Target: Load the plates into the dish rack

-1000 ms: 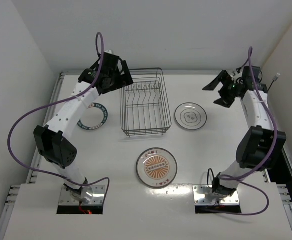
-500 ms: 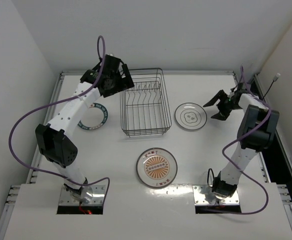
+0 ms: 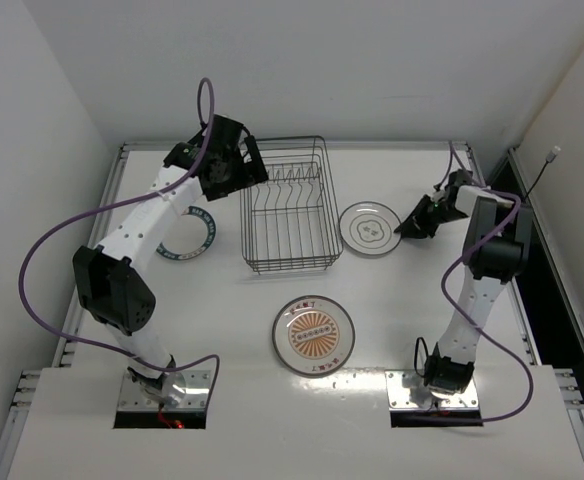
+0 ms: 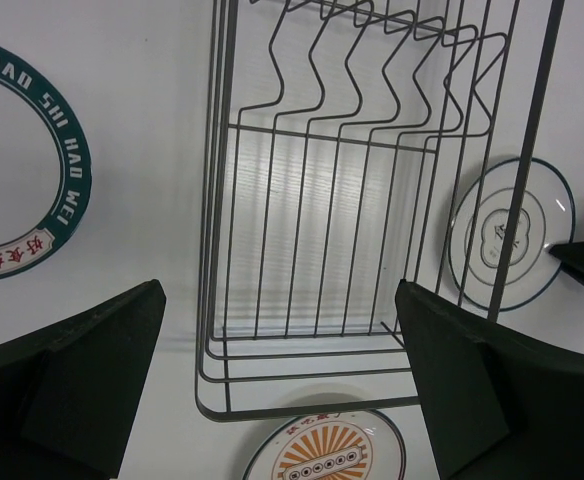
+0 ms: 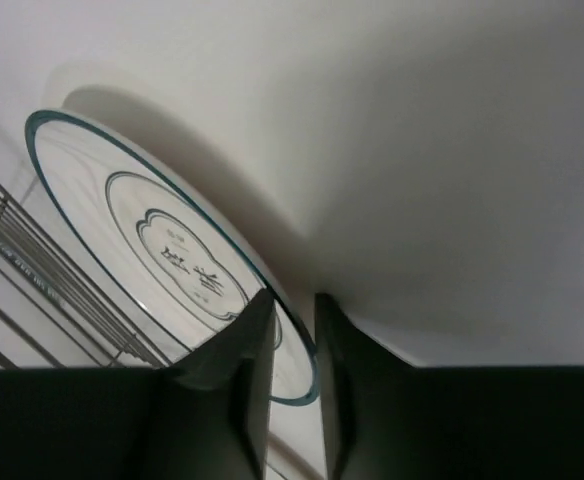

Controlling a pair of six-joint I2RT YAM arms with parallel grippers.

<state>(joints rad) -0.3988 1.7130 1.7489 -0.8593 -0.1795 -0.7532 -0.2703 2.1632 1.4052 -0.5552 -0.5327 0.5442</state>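
Note:
The dark wire dish rack (image 3: 290,268) stands at the table's back centre with no plate in it. To its right lies the white plate with the thin dark line motif (image 3: 369,229). My right gripper (image 3: 409,222) is shut on that plate's right rim; in the right wrist view the rim (image 5: 162,250) runs between the two fingers of the gripper (image 5: 294,310). My left gripper (image 4: 280,290) hovers open over the rack's (image 4: 222,200) back left corner, holding nothing. The teal-rimmed plate (image 3: 197,235) lies left of the rack. The orange sunburst plate (image 3: 314,335) lies in front of it.
White walls close in the table at the back and on both sides. A raised edge runs along the right side, close behind my right arm. The left arm's purple cable loops out over the table's left side.
My right arm swung down and left from the back right corner, and its jaws closed on the line-motif plate's rim. That plate slid slightly toward the rack. The left gripper barely moved.

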